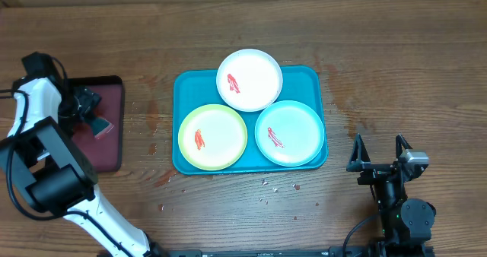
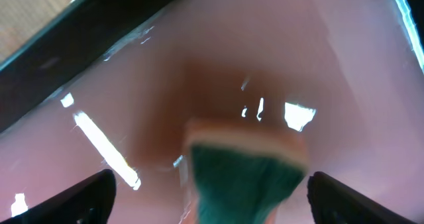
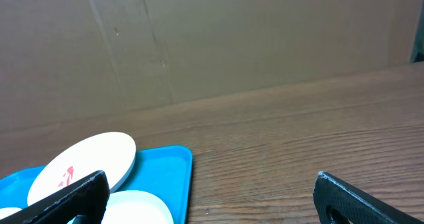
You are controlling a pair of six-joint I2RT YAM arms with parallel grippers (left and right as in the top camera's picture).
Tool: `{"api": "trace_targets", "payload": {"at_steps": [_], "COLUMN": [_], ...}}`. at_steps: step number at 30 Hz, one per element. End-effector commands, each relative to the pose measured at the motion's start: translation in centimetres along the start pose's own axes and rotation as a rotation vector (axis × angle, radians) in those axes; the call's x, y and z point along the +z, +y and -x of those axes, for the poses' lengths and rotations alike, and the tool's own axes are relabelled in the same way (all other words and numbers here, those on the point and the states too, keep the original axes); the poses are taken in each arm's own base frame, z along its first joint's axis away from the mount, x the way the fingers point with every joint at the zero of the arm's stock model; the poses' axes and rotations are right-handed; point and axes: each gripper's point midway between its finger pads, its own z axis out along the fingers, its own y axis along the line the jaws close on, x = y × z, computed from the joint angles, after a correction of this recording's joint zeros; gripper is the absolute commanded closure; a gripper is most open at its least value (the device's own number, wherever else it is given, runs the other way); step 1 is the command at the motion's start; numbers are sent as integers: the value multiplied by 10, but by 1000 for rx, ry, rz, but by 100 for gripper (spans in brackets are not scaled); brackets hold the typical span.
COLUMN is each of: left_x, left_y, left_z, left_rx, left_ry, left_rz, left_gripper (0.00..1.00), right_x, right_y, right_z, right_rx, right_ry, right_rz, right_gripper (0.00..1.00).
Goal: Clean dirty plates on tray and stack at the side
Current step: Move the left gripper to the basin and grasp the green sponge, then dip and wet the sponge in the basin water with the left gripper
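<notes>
While three red-smeared round plates [image 1: 249,79] sit unstacked on the turquoise plastic tray [image 1: 190,86], left gripper [image 1: 87,103] gapes wide astride green sponge [image 2: 245,171]; right gripper [image 1: 378,152] wide, empty.

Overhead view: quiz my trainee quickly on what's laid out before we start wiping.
1. True or false: the white plate, green plate and pale blue plate all carry red smears.
2. The right gripper is: A open and empty; B shut on a plate; C holding the sponge.
3. Fill in: the sponge lies under the left gripper, on the dark red ____.
Key: 1 true; 2 A; 3 tray.
</notes>
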Motion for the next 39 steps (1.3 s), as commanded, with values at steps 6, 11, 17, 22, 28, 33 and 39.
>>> {"api": "trace_targets", "payload": {"at_steps": [6, 11, 17, 22, 28, 33, 39], "left_x": [21, 21, 21, 19, 12, 10, 11], "left_y": [-19, -14, -10, -4, 0, 3, 2], "left_z": [1, -5, -9, -35, -67, -74, -70], "left_rx": [130, 131, 140, 146, 145, 144, 143], "left_ry": [-24, 2, 21, 136, 280, 311, 295], "left_rz": [7, 24, 42, 46, 31, 38, 35], "left_gripper": [9, 54, 85, 0, 9, 53, 96], "right_x": [0, 0, 0, 0, 0, 0, 0], "right_y": [-1, -1, -1, -1, -1, -1, -1], "right_z": [-2, -2, -2, -2, -2, -2, -2], "right_rx": [0, 0, 0, 0, 0, 0, 0], "right_ry": [-4, -4, -4, -4, -4, -4, -4], "right_rz": [-4, -4, -4, -4, -4, -4, -4], "right_gripper": [0, 0, 0, 0, 0, 0, 0]}}
